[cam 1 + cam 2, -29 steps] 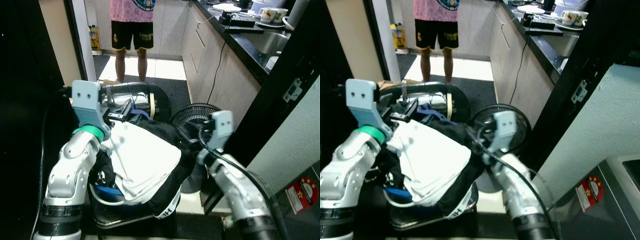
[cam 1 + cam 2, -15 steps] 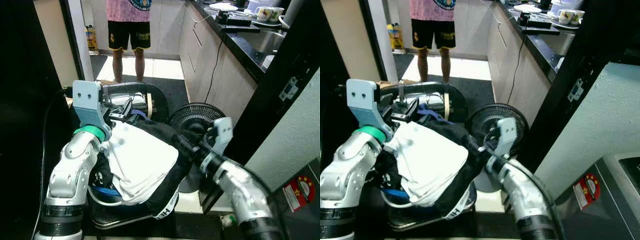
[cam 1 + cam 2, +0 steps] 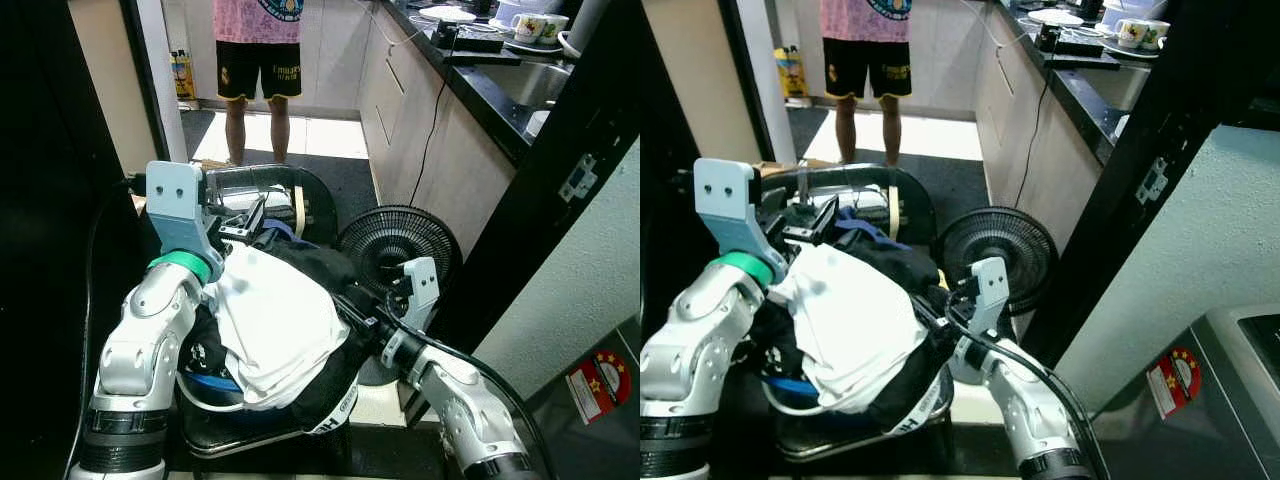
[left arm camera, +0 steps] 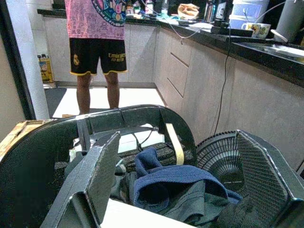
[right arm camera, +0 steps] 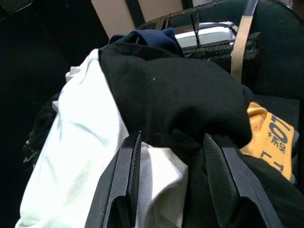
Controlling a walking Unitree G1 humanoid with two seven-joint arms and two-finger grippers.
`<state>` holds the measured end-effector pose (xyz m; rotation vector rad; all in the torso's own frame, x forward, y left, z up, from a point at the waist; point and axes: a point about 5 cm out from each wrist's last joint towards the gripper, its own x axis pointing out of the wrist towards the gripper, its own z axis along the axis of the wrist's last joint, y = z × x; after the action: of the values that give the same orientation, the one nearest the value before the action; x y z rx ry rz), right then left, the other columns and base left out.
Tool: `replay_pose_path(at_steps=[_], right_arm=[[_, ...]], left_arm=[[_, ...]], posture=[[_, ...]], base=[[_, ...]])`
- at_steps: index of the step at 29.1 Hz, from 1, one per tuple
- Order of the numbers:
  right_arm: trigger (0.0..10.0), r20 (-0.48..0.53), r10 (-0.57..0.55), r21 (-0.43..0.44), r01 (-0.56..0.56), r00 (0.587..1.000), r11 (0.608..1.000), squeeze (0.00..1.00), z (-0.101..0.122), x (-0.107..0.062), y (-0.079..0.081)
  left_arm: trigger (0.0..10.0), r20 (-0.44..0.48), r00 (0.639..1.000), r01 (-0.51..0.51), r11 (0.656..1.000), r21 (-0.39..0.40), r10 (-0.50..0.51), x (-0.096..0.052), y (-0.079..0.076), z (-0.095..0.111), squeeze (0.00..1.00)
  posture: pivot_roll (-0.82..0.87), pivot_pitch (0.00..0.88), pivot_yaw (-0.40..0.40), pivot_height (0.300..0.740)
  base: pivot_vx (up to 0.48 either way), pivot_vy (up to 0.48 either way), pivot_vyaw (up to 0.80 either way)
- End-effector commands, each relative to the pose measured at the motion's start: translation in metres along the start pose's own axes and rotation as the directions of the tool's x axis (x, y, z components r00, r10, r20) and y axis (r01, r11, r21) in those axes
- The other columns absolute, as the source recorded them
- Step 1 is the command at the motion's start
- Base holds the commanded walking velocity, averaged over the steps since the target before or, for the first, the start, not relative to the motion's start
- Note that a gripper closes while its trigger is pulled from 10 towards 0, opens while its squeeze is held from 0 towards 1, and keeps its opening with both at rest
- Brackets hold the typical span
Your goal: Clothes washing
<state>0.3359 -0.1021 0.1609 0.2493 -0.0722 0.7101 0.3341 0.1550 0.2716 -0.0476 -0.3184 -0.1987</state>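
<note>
Pressing into the clothes pile (image 3: 275, 330), the right gripper (image 5: 173, 183) has wide jaws; the left gripper (image 4: 178, 175) too.

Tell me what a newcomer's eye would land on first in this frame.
The heaped pile of laundry, a white garment draped over black clothes, fills a basket low in front of the robot, between its two silver arms. The right gripper has its black fingers spread on the black cloth, with the left gripper open above the pile. Behind stand a round black floor fan and a person in black shorts.
</note>
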Motion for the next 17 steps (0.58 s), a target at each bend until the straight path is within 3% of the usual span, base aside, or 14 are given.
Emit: replay_pose_path(at_steps=[1,8,13,17], right_arm=[[10.0,-0.001,-0.002,-0.001,0.002,1.000,1.000,0.00,-0.002,-0.003,0.000],[10.0,-0.004,0.052,0.012,-0.052,0.999,0.999,0.00,-0.006,-0.003,0.010],[10.0,-0.010,-0.053,0.001,0.053,0.999,0.999,0.00,-0.009,0.002,0.001],[10.0,-0.014,-0.074,-0.001,0.074,0.997,0.997,0.00,-0.010,0.003,-0.002]], left_arm=[[10.0,-0.014,1.000,0.016,1.000,-0.012,-0.016,-0.001,-0.004,-0.003,0.00],[10.0,-0.014,1.000,0.020,1.000,-0.021,-0.020,-0.002,-0.006,-0.004,0.00],[10.0,-0.017,0.999,0.028,0.999,-0.028,-0.029,-0.002,-0.008,-0.004,0.00],[10.0,-0.018,0.999,0.032,0.999,-0.030,-0.032,-0.002,-0.009,-0.004,0.00]], posture=[[-0.01,0.111,-0.033,0.740],[-0.01,0.112,-0.033,0.740],[-0.01,0.116,-0.030,0.740],[-0.01,0.117,-0.030,0.740]], base=[[0.000,0.000,0.00],[0.000,0.000,0.00],[0.000,0.000,0.00],[0.000,0.000,0.00]])
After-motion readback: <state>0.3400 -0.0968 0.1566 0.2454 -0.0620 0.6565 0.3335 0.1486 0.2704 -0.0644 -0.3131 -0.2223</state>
